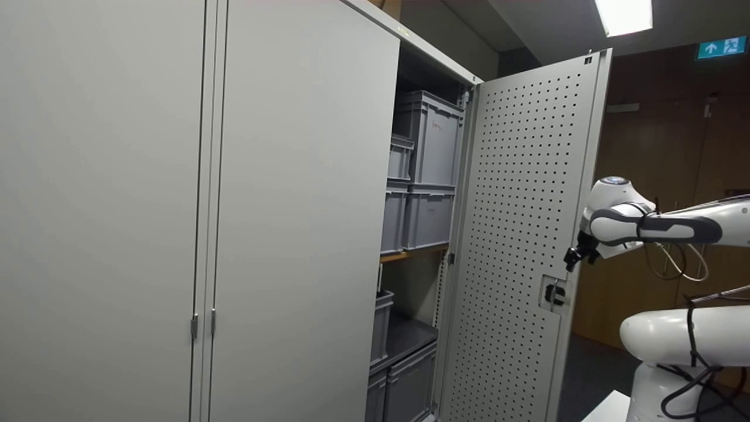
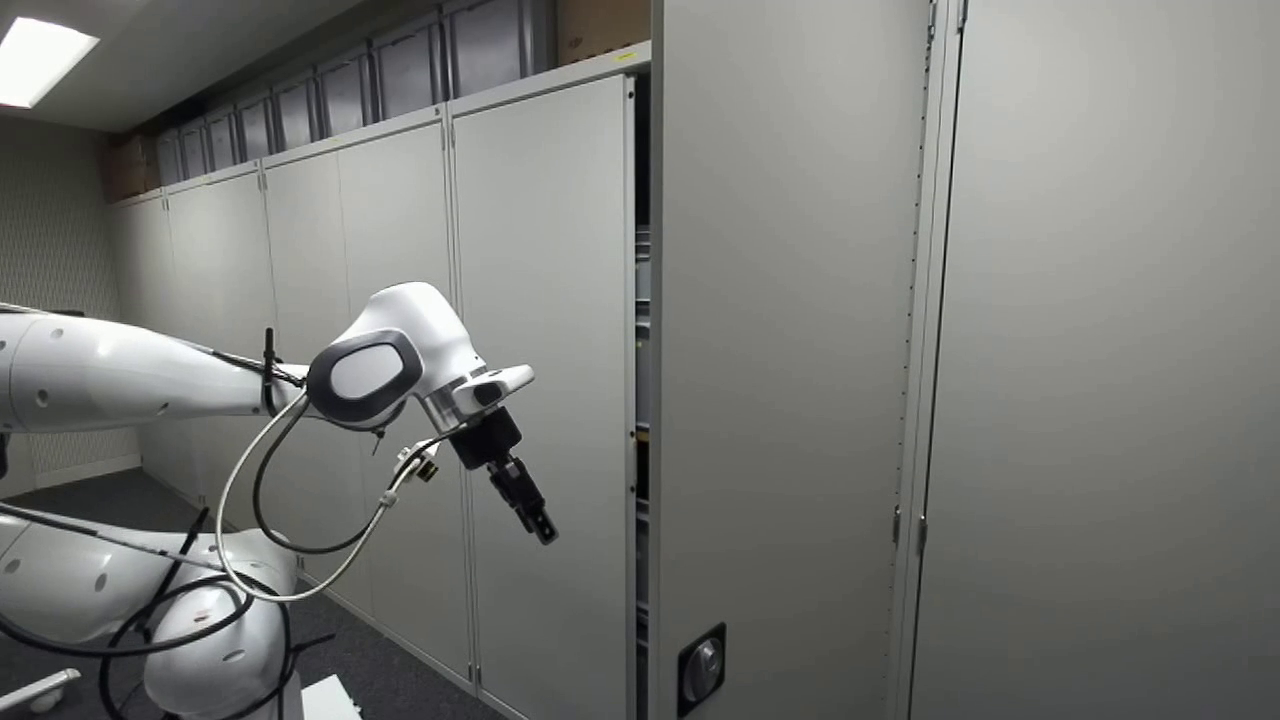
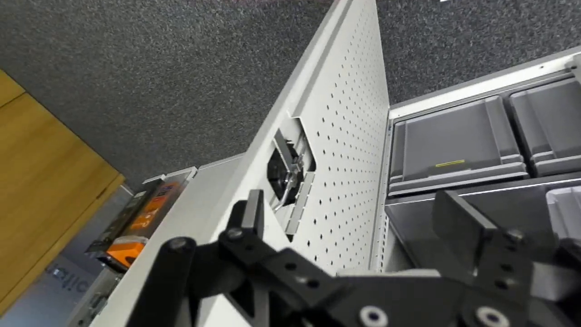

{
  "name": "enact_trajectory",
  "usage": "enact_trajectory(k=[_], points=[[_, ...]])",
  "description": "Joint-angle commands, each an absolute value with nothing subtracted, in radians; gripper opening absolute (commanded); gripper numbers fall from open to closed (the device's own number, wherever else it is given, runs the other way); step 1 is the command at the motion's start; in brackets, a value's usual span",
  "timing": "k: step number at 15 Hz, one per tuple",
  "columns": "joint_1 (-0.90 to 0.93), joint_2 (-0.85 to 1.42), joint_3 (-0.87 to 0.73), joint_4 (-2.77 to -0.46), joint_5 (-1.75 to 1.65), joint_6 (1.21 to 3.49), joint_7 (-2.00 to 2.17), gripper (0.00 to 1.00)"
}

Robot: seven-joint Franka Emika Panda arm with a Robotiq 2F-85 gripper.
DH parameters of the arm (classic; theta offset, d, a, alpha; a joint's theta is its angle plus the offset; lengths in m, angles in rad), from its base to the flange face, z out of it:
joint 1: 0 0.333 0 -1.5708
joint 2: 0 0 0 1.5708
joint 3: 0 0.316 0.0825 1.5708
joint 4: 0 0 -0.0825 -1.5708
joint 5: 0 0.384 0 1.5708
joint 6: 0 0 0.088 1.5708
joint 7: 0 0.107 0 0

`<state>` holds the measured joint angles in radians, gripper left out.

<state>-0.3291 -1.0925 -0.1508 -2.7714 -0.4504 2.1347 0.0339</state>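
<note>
My gripper (image 3: pixel 363 211) is open and holds nothing; its two black fingers stand wide apart in the wrist view. It also shows in both exterior views (image 1: pixel 580 259) (image 2: pixel 530 510), pointing downward. It is nearest to an open light-grey cabinet door (image 1: pixel 521 187) with a perforated inner face, also in the wrist view (image 3: pixel 345 181). Its plain outer face shows in an exterior view (image 2: pixel 780 330). The door's lock mechanism (image 3: pixel 288 175) lies beyond the left finger in the wrist view and below the gripper in an exterior view (image 1: pixel 554 294). I cannot tell whether a finger touches the door.
Grey bins (image 1: pixel 430 140) stand on shelves inside the open cabinet. A closed cabinet door (image 1: pixel 304 205) stands beside the opening. A round handle (image 2: pixel 702 668) is on the open door's outer face. Orange and dark boxes (image 3: pixel 145 218) and a wooden surface (image 3: pixel 41 181) show in the wrist view.
</note>
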Motion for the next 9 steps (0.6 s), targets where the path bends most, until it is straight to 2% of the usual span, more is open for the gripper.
enact_trajectory(k=[1, 9], points=[[-0.372, -1.13, -0.201, -2.777, -0.518, 2.193, -0.039, 1.0], [-0.341, -1.16, -0.405, -2.776, -0.559, 2.34, -0.185, 1.0]])
